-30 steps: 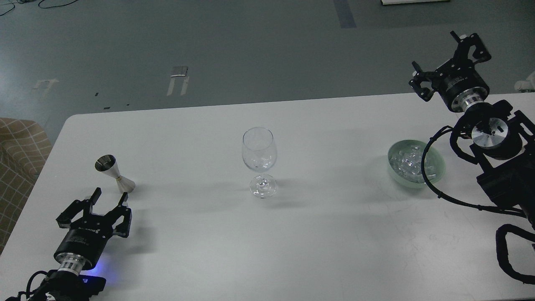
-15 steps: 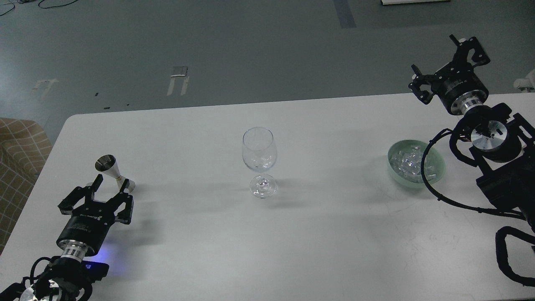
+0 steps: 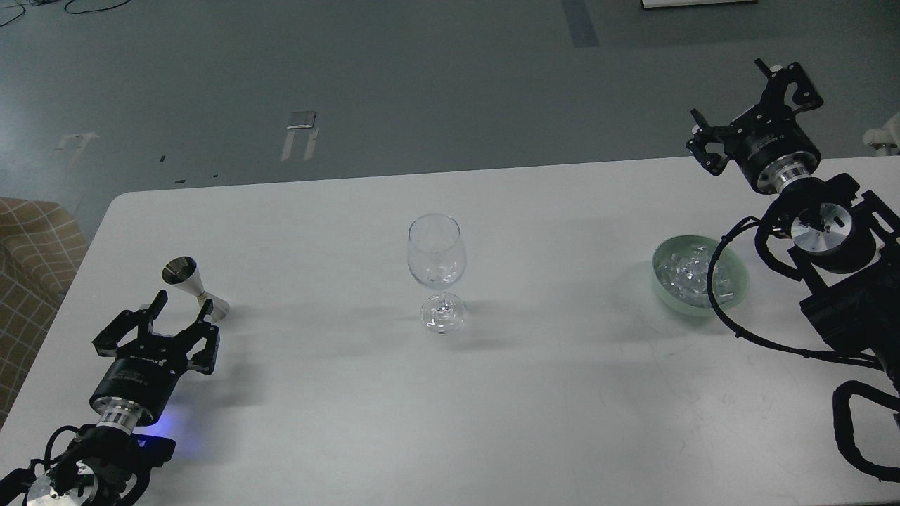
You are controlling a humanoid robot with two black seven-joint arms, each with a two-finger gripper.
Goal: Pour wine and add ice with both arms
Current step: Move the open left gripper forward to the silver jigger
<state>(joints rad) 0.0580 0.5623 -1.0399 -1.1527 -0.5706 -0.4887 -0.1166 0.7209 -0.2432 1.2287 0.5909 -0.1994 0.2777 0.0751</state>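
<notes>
A clear stemmed wine glass (image 3: 436, 270) stands upright in the middle of the white table (image 3: 548, 393). A steel jigger (image 3: 191, 287) stands at the left; no wine shows in it from here. My left gripper (image 3: 179, 308) is open, its fingertips just short of the jigger, not closed on it. A pale green bowl (image 3: 733, 287) at the right holds the ice (image 3: 685, 274), many small clear chunks. My right gripper (image 3: 752, 98) is open and empty, raised beyond the table's far right edge, behind the bowl.
A tan checked chair (image 3: 28, 260) stands off the table's left edge. My right arm's black cable (image 3: 717, 295) loops over the bowl's near right rim. Grey floor lies beyond the table's far edge.
My left gripper has moved forward toward the jigger, its fingers now just short of it. The right gripper shifted slightly; it stays open.
</notes>
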